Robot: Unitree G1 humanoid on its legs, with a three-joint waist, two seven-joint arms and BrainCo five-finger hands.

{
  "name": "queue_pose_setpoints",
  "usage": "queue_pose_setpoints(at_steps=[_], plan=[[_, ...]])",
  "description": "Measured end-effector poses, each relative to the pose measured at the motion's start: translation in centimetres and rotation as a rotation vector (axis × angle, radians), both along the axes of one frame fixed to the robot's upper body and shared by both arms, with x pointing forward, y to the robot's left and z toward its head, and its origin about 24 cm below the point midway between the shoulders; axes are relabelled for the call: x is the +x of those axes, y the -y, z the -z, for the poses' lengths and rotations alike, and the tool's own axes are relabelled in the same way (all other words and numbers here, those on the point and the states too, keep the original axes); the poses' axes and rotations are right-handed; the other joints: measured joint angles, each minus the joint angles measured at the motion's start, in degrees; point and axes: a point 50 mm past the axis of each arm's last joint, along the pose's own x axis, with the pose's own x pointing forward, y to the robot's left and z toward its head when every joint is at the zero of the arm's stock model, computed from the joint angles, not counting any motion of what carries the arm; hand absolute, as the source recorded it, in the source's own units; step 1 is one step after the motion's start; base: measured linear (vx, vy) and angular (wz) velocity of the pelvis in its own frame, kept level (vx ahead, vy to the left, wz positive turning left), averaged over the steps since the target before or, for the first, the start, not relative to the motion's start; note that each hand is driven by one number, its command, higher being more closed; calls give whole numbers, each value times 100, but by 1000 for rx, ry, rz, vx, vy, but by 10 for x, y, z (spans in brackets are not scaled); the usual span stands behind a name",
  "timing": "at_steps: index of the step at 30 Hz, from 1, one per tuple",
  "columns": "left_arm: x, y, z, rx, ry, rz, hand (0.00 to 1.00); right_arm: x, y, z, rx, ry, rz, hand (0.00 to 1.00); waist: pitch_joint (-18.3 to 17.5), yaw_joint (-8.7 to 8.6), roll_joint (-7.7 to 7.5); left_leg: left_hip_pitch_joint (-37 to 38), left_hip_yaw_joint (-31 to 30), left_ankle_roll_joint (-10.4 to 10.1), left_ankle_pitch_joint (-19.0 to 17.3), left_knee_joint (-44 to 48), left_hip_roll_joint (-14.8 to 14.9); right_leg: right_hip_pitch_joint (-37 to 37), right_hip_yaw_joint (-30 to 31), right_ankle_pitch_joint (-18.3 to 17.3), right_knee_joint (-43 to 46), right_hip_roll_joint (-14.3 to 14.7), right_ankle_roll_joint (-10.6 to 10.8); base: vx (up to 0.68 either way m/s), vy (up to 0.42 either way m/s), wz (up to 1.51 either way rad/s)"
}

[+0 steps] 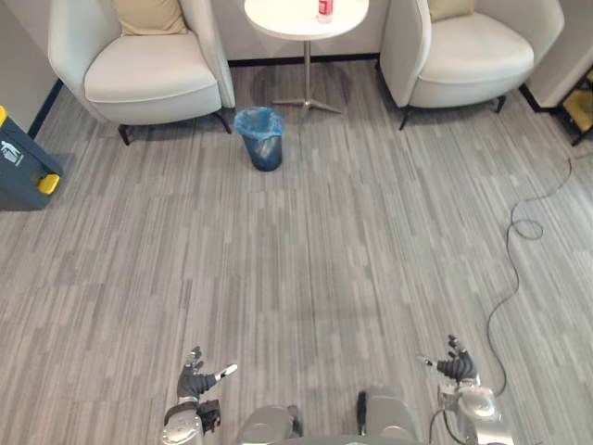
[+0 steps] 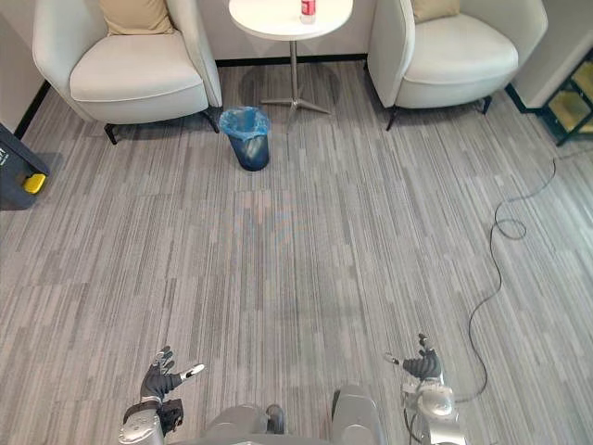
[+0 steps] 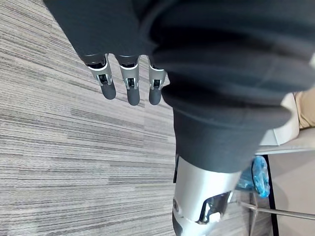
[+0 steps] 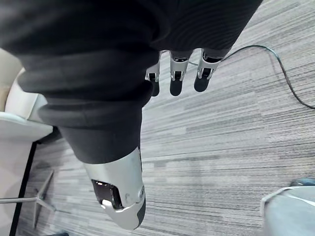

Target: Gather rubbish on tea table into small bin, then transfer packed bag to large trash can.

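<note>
Far ahead of the left hand (image 1: pixel 195 379) and right hand (image 1: pixel 455 365), both held low over the grey carpet with fingers straight and empty, a red-labelled bottle (image 1: pixel 325 8) stands upright on the round white tabletop (image 1: pixel 283 20). Nearer the hands, on the floor before it, sits the small round bin (image 1: pixel 265 156), lined with a crinkled blue bag (image 1: pixel 258 121); its contents I cannot tell.
</note>
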Motion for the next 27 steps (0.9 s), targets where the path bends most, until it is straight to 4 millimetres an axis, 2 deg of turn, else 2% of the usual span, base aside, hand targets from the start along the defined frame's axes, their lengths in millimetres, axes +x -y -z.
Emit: queue_pose_setpoints(at_steps=[1, 2, 3, 4, 5, 6, 7, 8, 9, 10, 11, 12, 14, 15, 16, 17, 18, 19, 20, 21, 22, 23, 24, 25, 26, 27], plan=[[1, 0, 0, 0, 4, 0, 0, 1, 1, -1, -4, 3, -1, 0, 6, -41, 11, 152, -82, -74, 21, -137, 57, -38, -42, 220, -404, 101, -61, 778, -159, 71], [6, 0, -2, 4, 16, 3, 0, 1, 2, -2, -8, 4, 1, 0, 0, -120, 10, 275, -255, -279, 4, -112, 177, -136, -19, 1002, -859, 265, -349, 862, -191, 62], [10, 6, -1, -12, 21, 2, 0, 3, 5, -3, -18, 6, 2, 0, -5, -173, 229, 277, -385, -451, -5, 179, 438, -142, -155, 1305, -625, 407, -708, 746, -171, 45], [13, 8, -2, -16, 27, 4, 0, 10, 3, -6, -18, 25, -2, 0, 4, -160, 302, 156, -359, -698, 152, 454, 527, -157, -267, 1286, -433, 409, -857, 932, -203, 31], [20, 16, -3, -38, 42, 12, 0, 15, 2, -9, -18, 42, -7, 0, 29, -172, 302, -268, -354, -774, 1089, 1534, 430, 28, -311, 1056, -120, 289, -1074, 779, -168, 25], [20, 20, -2, -51, 42, 9, 0, 15, 2, -9, -21, 41, -10, 0, 54, -198, 289, -431, -295, -568, 1728, 2047, 371, 244, -377, 959, -91, 283, -1105, 940, -262, 19], [13, 26, 2, -73, 28, 0, 0, 15, -1, -8, -20, 40, -21, 0, 104, -89, 246, -766, -124, -266, 3329, 3079, 425, 933, -356, 814, -503, 355, -1181, 651, -164, -10], [8, 26, 3, -75, 24, 1, 0, 18, -6, -8, -7, 50, -26, 0, 87, -39, 300, -1005, -45, -307, 3176, 3744, 536, 1374, -278, 753, -923, 472, -1126, 789, -166, -67], [6, 23, 3, -70, 22, -2, 0, 24, -11, -10, 10, 76, -14, 0, 138, 160, 298, -1833, 93, -253, 2150, 5256, 719, 2194, -24, 691, -1594, 753, -1053, 626, -61, -77], [7, 23, 3, -71, 23, -3, 0, 27, -15, -10, 24, 93, -7, 0, 154, 267, 292, -2124, 94, -239, 1929, 5496, 692, 2430, 82, 687, -1748, 763, -1059, 869, -43, -86], [8, 25, 2, -74, 29, 3, 0, 31, -21, -11, 52, 113, 3, 0, 258, 403, 123, -2674, 186, -210, 1589, 5512, 585, 2899, 236, 670, -2073, 705, -1066, 701, 7, -53], [7, 27, 3, -79, 28, 7, 0, 34, -23, -11, 66, 121, 7, 0, 318, 443, 39, -3179, 256, -202, 1331, 5123, 412, 3335, 345, 596, -2351, 576, -1052, 841, 64, -42], [4, 28, 4, -81, 19, 6, 0, 36, -22, -13, 65, 128, 9, 0, 370, 516, -56, -3614, 352, -264, 1251, 4238, 179, 3705, 433, 354, -2513, 394, -780, 724, 137, -40], [-1, 33, 7, -98, 7, 0, 0, 33, -13, -13, 41, 117, 16, 0, 322, 612, 59, -3814, 254, -508, 1469, 2236, 9, 4042, 642, -77, -2563, 277, -417, 750, 212, -58], [-7, 35, 10, -108, -9, -7, 0, 32, -9, -14, 34, 114, 25, 0, 281, 679, 143, -3808, 134, -692, 1663, 1411, 22, 4115, 719, -233, -2569, 322, -345, 931, 324, -86], [-12, 36, 14, -114, -31, -17, 0, 28, -8, -8, 39, 82, 41, 0, 231, 785, 178, -3752, 136, -116, 2303, 1265, -41, 4329, 1021, -529, -2548, 262, -202, 619, 269, -39], [-10, 36, 14, -116, -34, -15, 0, 29, -12, -6, 51, 67, 41, 0, 182, 756, 1, -3788, 205, -233, 2053, 1354, -219, 4302, 1116, -545, -2481, 87, -225, 746, 285, -19], [-8, 35, 12, -111, -19, -24, 0, 27, -11, -5, 45, 58, 34, 0, 136, 729, -77, -3842, 278, 9, 1751, 1638, -337, 4126, 1378, -490, -2027, -24, -62, 703, 251, -5], [-10, 35, 13, -117, -23, -31, 0, 28, -14, -5, 52, 59, 27, 0, 125, 829, -189, -3692, 460, 74, 1336, 1950, -400, 3971, 1591, -518, -1295, -182, 199, 710, 229, -24], [-10, 34, 13, -116, -22, -33, 0, 28, -17, -4, 58, 62, 26, 0, 132, 857, -243, -3540, 534, 121, 1157, 2024, -429, 3850, 1662, -469, -757, -253, 401, 687, 221, -47], [-10, 30, 12, -98, -27, -30, 0, 30, -24, -4, 75, 69, 16, 0, 144, 818, -285, -3053, 563, 207, 818, 2058, -480, 3332, 1770, -152, 858, -270, 1199, 653, 173, -23], [-10, 28, 12, -84, -32, -25, 0, 30, -28, -2, 80, 61, 3, 0, 146, 728, -285, -2683, 554, 244, 689, 1985, -487, 3044, 1705, -186, 1734, -271, 1121, 630, 151, -14], [-9, 27, 11, -79, -31, -25, 0, 28, -29, -1, 82, 56, 3, 0, 146, 683, -285, -2396, 556, 277, 624, 1877, -487, 2860, 1506, -262, 2128, -310, 970, 612, 110, 2], [-8, 25, 10, -73, -25, -25, 0, 24, -29, 1, 82, 44, 4, 0, 138, 635, -287, -1862, 541, 286, 555, 1573, -480, 2504, 990, -426, 2486, -485, 609, 605, 61, 4], [-8, 22, 9, -69, -19, -29, 0, 23, -29, 1, 81, 43, 1, 0, 117, 555, -287, -1449, 516, 292, 552, 1277, -425, 2127, 552, -576, 2383, -579, 329, 592, 31, 7], [-7, 20, 9, -62, -19, -30, 0, 27, -30, 0, 79, 49, -7, 0, 115, 540, -267, -1292, 480, 291, 552, 1168, -372, 1978, 376, -633, 2197, -568, 229, 577, -25, 15]])
